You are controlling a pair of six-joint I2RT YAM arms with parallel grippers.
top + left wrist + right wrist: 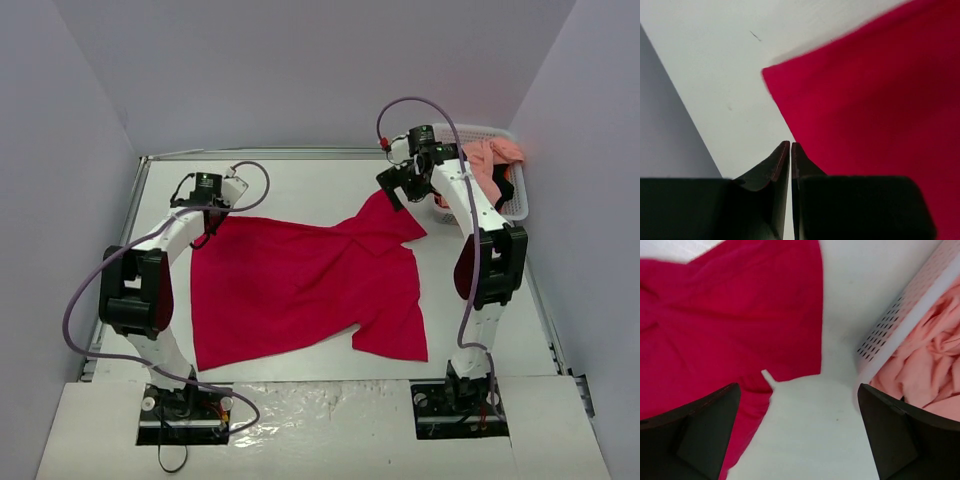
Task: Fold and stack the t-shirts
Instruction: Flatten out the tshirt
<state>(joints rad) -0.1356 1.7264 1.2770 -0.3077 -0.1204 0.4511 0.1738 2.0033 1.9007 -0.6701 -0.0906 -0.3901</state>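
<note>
Count: 2 arms, 2 grippers, 3 garments (1 red, 1 pink, 1 black), 1 basket.

Left:
- The left arm point(135, 290) reaches to the far-left corner of the red t-shirt point(300, 285).
- The left gripper point(790, 146) is closed. Its fingers are almost touching with only a slit between them, and nothing is in it.
- The shirt corner lies just beside the right finger and is not pinched.
- The table point(300, 185) is bare from that corner out to the left wall point(60, 150), so there is room on that side.

Middle:
- The red t-shirt is spread on the table. Its left half is flat; its right half is creased, and the far-right part is rumpled.
- Bare strips run along the far edge and the near edge.
- The near hem stops short of the arm bases.

Right:
- The right gripper point(799, 387) has its jaws wide apart and empty.
- It hangs over the edge of the far-right sleeve, between the sleeve and the basket point(518, 205).
- The basket sits in the far-right corner near the side wall.
- The pink t-shirt point(490, 160) is heaped in the basket, with the black garment point(503, 190) beside it.
- The right arm point(490, 265) stands just past the shirt's right edge, leaving only a narrow bare gap there.

In the way:
- In the wrist view, the basket wall is close beside the right gripper's finger.
- A purple cable point(75, 300) loops off each arm.
- Walls close off the left, far and right sides.
</note>
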